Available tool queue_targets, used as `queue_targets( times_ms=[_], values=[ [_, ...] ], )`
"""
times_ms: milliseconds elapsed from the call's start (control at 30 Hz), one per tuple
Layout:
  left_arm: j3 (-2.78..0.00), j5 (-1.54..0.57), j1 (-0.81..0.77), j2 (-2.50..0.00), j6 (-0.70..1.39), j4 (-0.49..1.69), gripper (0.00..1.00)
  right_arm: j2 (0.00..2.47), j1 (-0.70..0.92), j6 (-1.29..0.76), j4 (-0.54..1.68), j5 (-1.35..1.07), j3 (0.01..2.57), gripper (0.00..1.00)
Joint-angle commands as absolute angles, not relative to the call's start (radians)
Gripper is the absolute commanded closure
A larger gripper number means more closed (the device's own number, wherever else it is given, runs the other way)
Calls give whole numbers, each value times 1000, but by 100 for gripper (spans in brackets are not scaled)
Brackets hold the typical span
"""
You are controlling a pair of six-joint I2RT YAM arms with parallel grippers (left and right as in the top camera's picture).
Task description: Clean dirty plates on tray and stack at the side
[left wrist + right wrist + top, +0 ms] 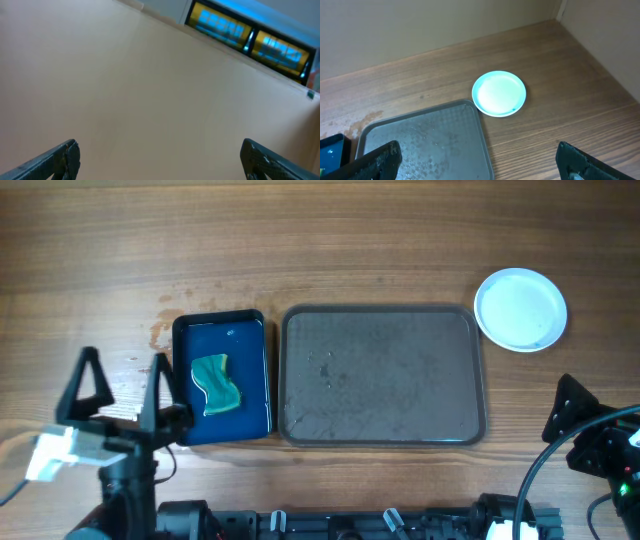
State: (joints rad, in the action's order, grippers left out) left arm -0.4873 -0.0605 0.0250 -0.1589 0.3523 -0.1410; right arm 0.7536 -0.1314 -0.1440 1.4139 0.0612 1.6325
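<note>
Grey tray (380,375) mid worktop (300,240), white plate (520,309) on the worktop just off its far right corner, blue tray (222,377) with green sponge (216,385) beside its left edge, left hand (125,385) and right hand (477,152) both spread wide, holding nothing

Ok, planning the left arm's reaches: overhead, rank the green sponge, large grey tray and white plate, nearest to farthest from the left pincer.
1. Green wavy sponge, in the narrow dark blue tray beside the left pincer.
2. Large grey rectangular tray, mid-table.
3. Round white plate, far right.
</note>
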Motion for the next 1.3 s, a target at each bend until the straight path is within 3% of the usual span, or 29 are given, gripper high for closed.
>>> queue_targets(
  times_ms=[0, 667, 800, 1133, 1267],
  values=[
    [-344, -141, 66, -73, 344, -198, 0, 760, -129, -133, 1412, 78, 1641, 0],
    [-6, -179, 111, -3, 344, -501, 0, 760, -129, -134, 1412, 78, 1641, 0],
    [-6, -178, 111, -3, 344, -444, 0, 760, -129, -133, 1412, 78, 1641, 0],
    [-6, -179, 109, -3, 344, 53, 0, 760, -129, -133, 1412, 78, 1641, 0],
    [-6, -175, 109, -3, 344, 62, 0, 760, -129, -134, 1412, 78, 1641, 0]
  ],
)
